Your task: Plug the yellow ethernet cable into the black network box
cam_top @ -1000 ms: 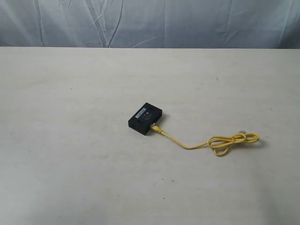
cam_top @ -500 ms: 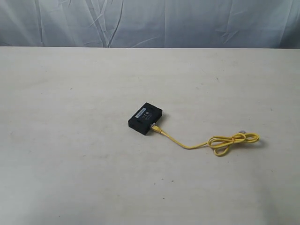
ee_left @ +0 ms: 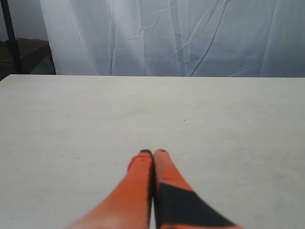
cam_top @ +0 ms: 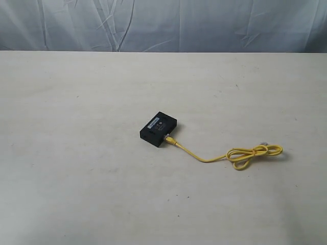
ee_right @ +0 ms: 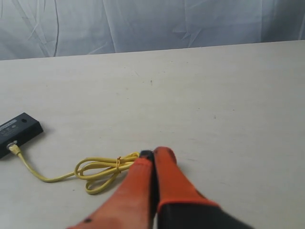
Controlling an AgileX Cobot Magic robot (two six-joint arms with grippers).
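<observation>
Exterior view: the black network box lies flat just left of the frame's centre on the worktop. The yellow ethernet cable meets its lower-right side, plug end touching the port face, then runs right to a knotted loop. Left wrist view: the left tool is pinched together, empty. Right wrist view: the right tool is likewise pressed together on nothing, just beside the loop. The plug looks seated, though latching cannot be confirmed. If it needs pressing, brace the box and push straight along the port, gripping close behind the plug, never the loop.
</observation>
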